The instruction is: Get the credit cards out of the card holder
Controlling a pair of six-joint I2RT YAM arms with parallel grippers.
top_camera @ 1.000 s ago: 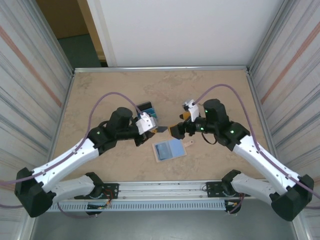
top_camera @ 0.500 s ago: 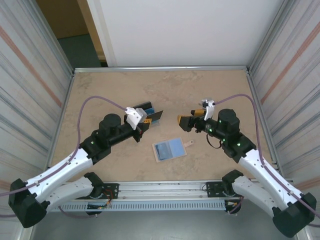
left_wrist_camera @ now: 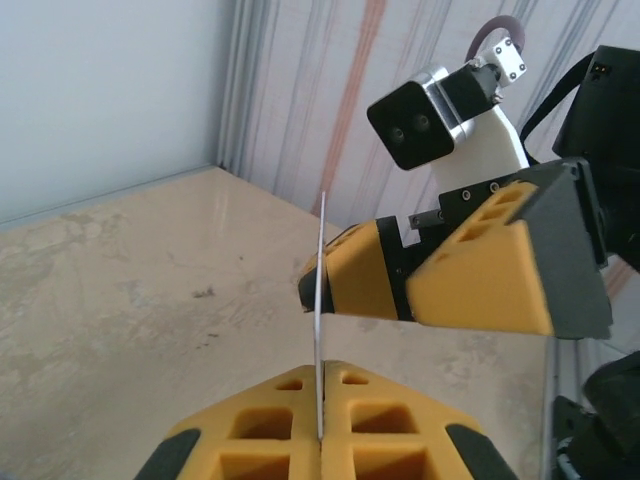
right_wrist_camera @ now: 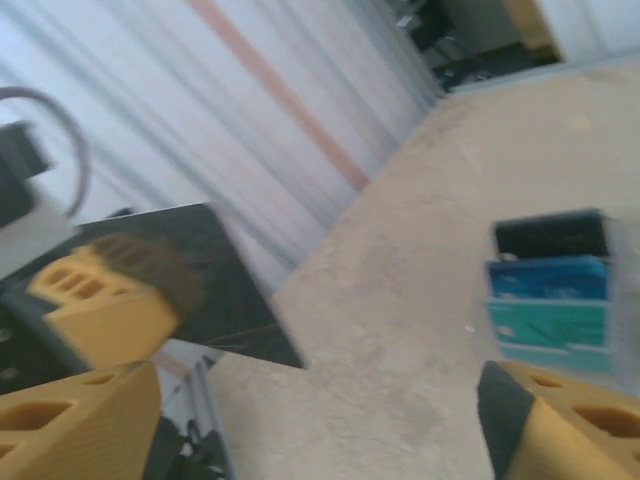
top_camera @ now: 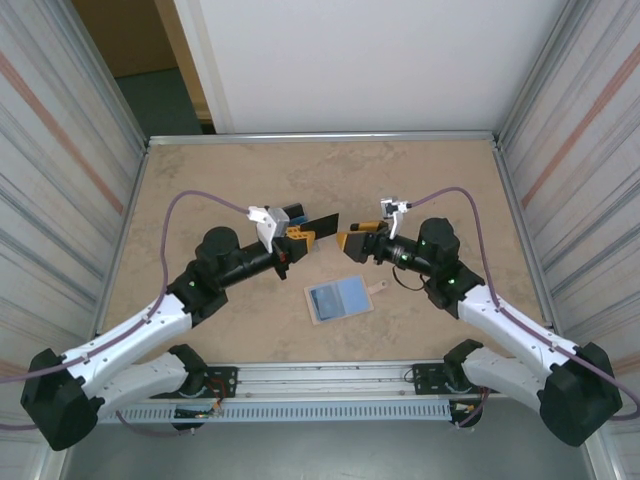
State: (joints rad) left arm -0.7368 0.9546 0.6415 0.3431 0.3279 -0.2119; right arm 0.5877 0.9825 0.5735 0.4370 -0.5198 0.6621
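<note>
Evidently a handover: left fingers (left_wrist_camera: 270,435) pinch the black card (top_camera: 322,221); right fingers (right_wrist_camera: 75,420), spread, must close on it.

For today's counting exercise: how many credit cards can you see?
4: one black card in the left gripper, three fanned cards on the table; more may be hidden.

A robot test cell in a lab is shown; a left arm (top_camera: 140,320) and a right arm (top_camera: 510,325), white and black, are bolted to a slotted metal rail (top_camera: 330,375) at the near edge of a beige stone-patterned table (top_camera: 420,180); the table is fenced by ribbed side panels (top_camera: 60,130) and a white back board (top_camera: 360,60); purple cables (top_camera: 200,198) are looped from the arms; a small camera (left_wrist_camera: 420,120) is mounted on a wrist.
</note>
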